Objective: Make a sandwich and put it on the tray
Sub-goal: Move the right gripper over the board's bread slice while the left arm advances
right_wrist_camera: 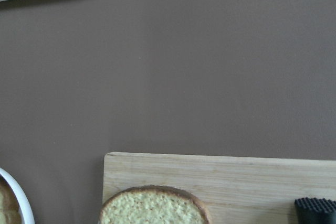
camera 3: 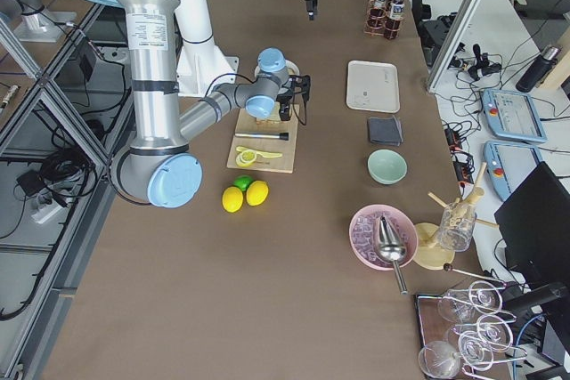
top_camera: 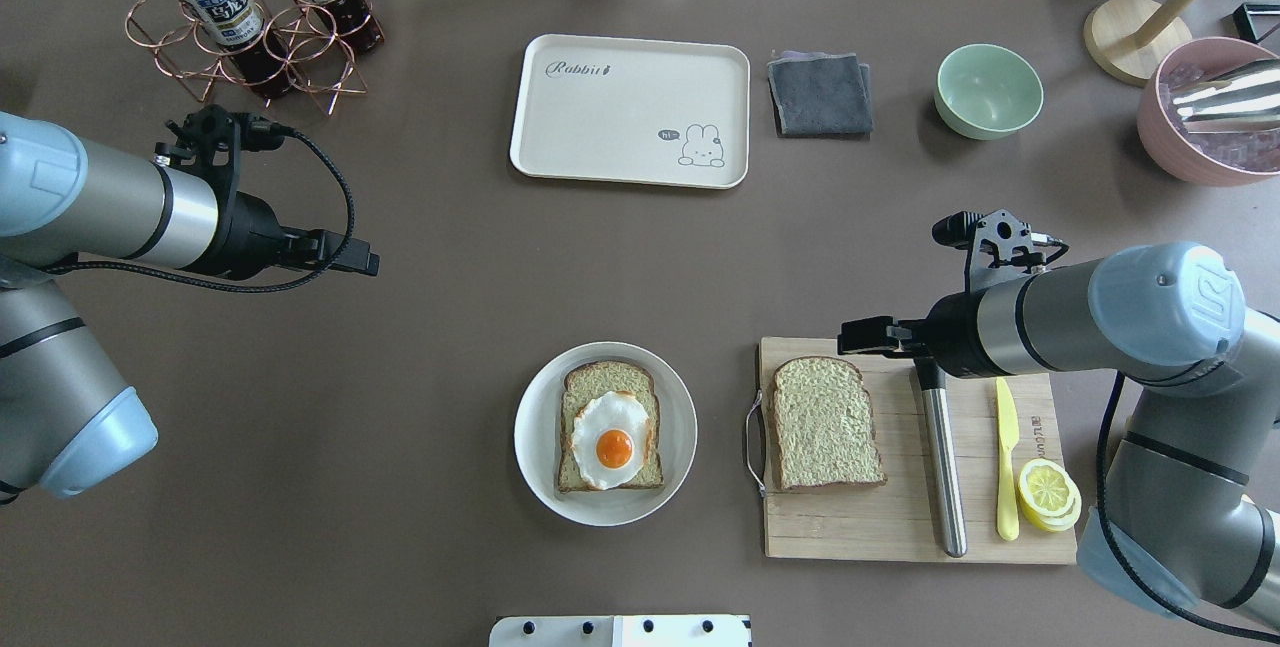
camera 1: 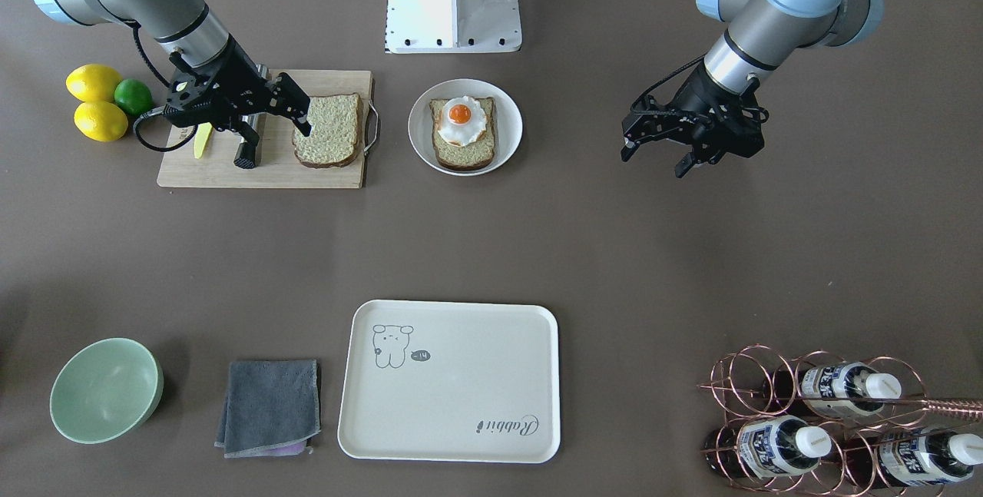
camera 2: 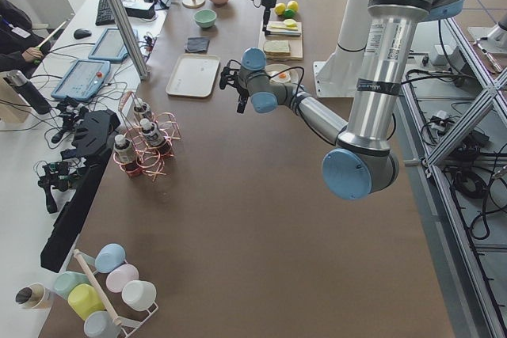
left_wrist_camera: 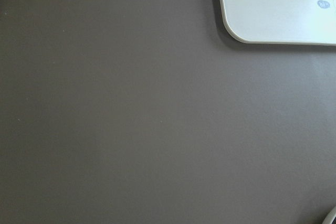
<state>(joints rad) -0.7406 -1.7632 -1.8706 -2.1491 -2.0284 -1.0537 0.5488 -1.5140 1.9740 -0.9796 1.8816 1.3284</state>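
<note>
Right hand (camera 1: 280, 128) spread, empty; near bread slice (camera 1: 332, 132)

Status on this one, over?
Left gripper open, empty. Right gripper open over board slice. Egg slice on plate, tray unloaded. Rod beside board slice.

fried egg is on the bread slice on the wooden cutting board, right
No. The fried egg lies on the bread slice in the round white plate; the other slice, on the wooden cutting board, is bare. The overhead exterior view shows it.
</note>
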